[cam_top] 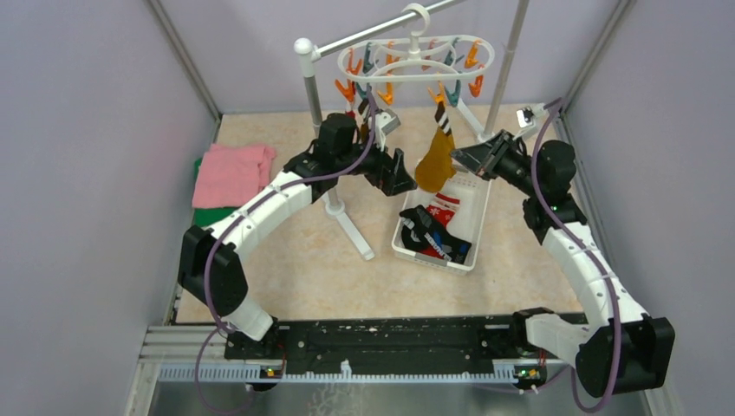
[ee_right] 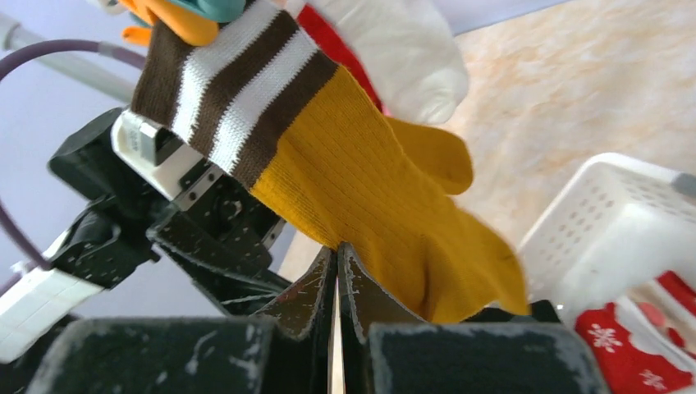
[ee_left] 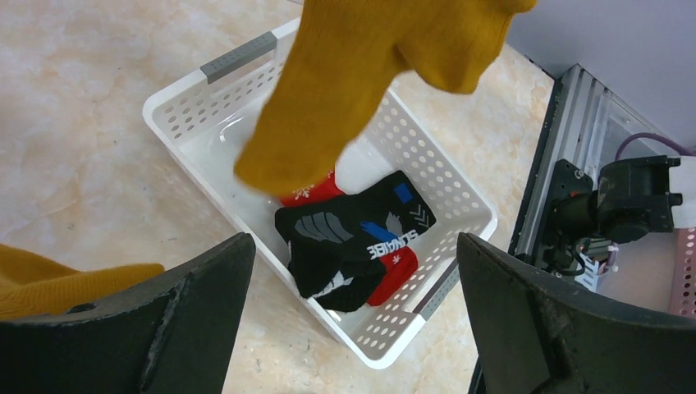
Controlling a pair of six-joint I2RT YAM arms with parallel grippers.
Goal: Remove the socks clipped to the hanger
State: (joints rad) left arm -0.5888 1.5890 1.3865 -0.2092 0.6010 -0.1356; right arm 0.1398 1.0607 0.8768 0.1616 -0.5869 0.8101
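Top external view: the hanger [cam_top: 418,39] hangs from the pole rack [cam_top: 316,95] near the far edge of the counter, about midway along it. One mustard sock [cam_top: 436,160] with a brown-and-white striped cuff dangles from it. An orange clip [ee_right: 176,20] grips that cuff, so the sock is not yet off. In my right wrist view, a white sock [ee_right: 394,49] and some red fabric [ee_right: 341,41] hang behind it.

My left pincer [cam_top: 400,176] sits just left of the mustard sock with its fingers wide apart and nothing between them. My right pincer [cam_top: 459,156] reaches in from the right. Its fingers are pressed together, tips at the sock's right edge. I cannot tell whether any fabric is caught there.

Below the sock, toward the right edge of the counter, stands a white perforated basket [cam_top: 482,217] with grey handles. It holds a bundle of black socks [ee_left: 353,238] with grey and blue markings. It also holds red socks with white snowflakes [cam_top: 444,211], partly under the black ones. The end of the basket nearer the far edge is bare.

A folded pink cloth [cam_top: 230,172] lies on a green cloth [cam_top: 212,215] at the left edge.
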